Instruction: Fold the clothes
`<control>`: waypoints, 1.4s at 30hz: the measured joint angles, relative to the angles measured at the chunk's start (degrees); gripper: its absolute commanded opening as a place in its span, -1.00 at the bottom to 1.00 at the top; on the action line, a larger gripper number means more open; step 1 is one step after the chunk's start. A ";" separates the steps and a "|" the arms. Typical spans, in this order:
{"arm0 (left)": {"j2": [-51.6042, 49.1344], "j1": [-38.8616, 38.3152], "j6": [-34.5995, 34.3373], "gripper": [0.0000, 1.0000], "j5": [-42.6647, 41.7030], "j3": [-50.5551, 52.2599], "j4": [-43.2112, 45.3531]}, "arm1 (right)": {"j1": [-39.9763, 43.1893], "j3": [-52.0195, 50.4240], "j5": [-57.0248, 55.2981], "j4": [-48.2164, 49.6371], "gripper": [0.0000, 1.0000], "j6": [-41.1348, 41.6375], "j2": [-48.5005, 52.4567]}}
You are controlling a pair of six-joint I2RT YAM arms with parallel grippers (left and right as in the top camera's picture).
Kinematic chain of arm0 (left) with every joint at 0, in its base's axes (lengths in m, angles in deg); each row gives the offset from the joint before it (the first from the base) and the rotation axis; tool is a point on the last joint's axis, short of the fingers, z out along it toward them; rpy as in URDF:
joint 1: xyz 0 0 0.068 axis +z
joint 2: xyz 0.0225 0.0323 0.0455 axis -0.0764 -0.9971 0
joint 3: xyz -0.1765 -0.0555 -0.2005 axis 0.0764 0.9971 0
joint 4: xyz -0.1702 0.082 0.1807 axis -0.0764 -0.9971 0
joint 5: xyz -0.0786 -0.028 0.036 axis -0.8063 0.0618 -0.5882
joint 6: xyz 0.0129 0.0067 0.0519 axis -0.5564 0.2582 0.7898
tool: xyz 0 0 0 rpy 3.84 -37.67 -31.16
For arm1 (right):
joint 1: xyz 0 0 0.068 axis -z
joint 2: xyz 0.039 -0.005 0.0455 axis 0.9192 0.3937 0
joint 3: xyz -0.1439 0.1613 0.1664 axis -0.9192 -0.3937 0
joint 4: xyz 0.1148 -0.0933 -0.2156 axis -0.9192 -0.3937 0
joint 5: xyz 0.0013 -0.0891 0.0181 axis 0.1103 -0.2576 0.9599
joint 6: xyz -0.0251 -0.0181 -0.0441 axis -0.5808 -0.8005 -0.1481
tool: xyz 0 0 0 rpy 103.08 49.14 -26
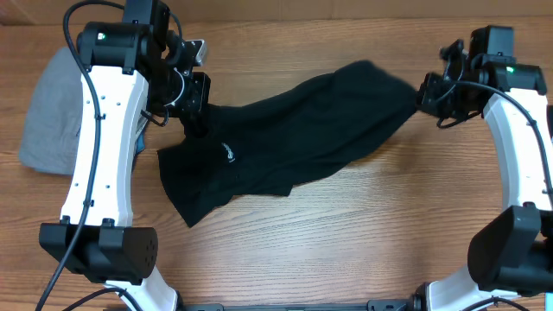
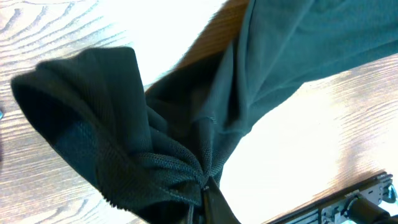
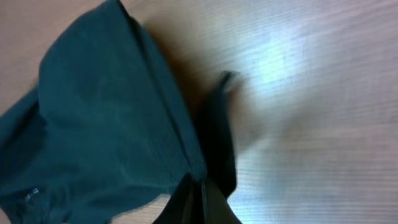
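Stretching between left fingers (image 2: 214,206) and right fingers (image 3: 217,210), clothes (image 1: 294,138) pinched

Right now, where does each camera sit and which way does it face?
Overhead: fixed above the table, facing down on the black garment and grey trousers; left arm and right arm show.
Left wrist: on the left arm, looking along the left jaws, shut on bunched black garment.
Right wrist: likewise, the right jaws pinching the garment's other end.
Shared: all see garment and table.
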 measured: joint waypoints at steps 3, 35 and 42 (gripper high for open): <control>-0.04 -0.02 0.00 -0.92 0.00 0.02 -0.33 | -0.13 -0.13 -3.37 -4.70 -0.91 1.05 0.55; -0.04 -1.03 0.22 -0.82 0.02 0.02 -5.64 | -7.58 -24.20 3.72 18.82 -0.79 4.26 3.56; -0.04 -1.03 0.22 -0.84 0.02 0.02 -4.26 | -7.08 -24.20 5.62 18.67 -0.92 3.93 4.15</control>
